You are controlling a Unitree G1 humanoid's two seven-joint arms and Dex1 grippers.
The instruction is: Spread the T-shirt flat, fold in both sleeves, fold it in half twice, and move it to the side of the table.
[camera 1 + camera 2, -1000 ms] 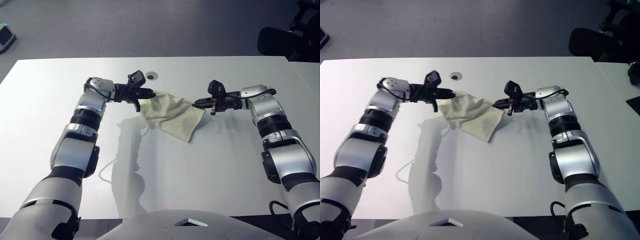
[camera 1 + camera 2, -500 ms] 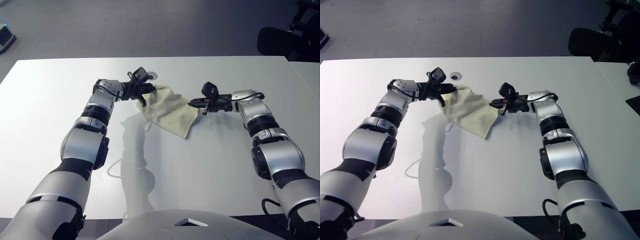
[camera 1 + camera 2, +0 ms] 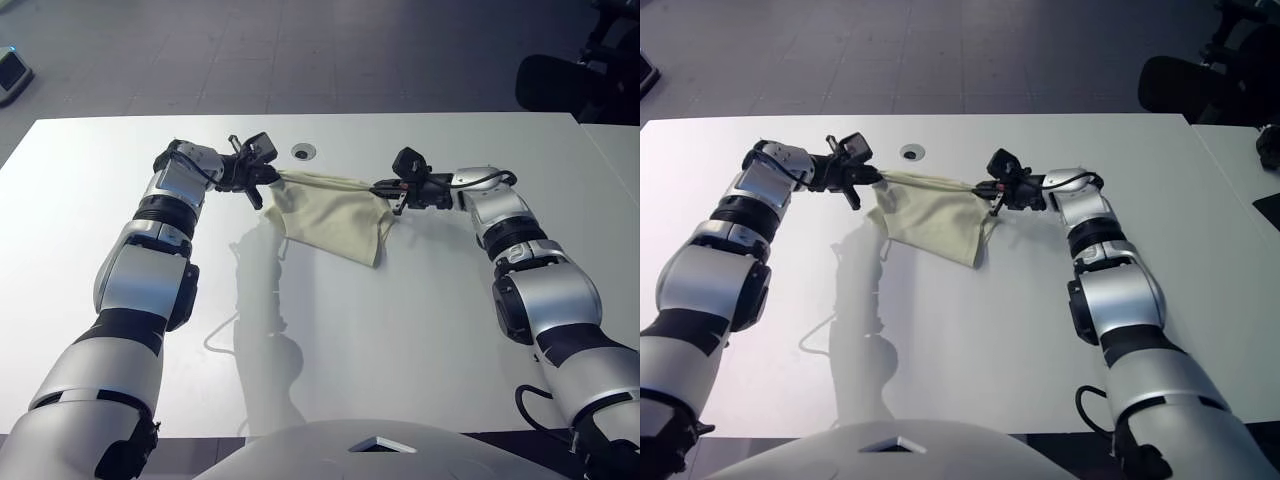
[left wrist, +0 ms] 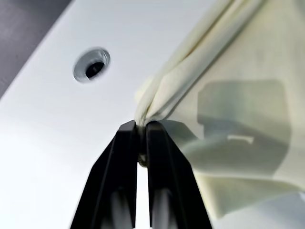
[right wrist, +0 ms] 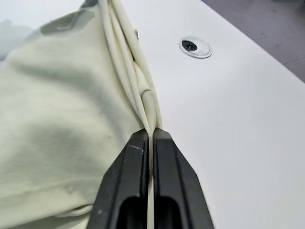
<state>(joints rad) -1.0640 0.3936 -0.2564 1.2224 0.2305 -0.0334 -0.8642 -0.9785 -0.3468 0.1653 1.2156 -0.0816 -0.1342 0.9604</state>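
A pale yellow T-shirt hangs stretched between my two grippers over the far middle of the white table. Its top edge is pulled taut and the rest droops to the tabletop. My left gripper is shut on the shirt's left end, and the pinched cloth bunches at its black fingertips. On the other side, the right gripper is shut on the right end. There the folded edge runs straight into its fingertips.
A round grey cable grommet sits in the table just behind the shirt, also seen as the grommet in the right wrist view. A black chair stands beyond the far right corner. Bare tabletop lies on both sides and in front.
Both grippers have moved apart and toward the far edge, pulling the shirt's top edge taut. The shirt now hangs wider than a second ago.
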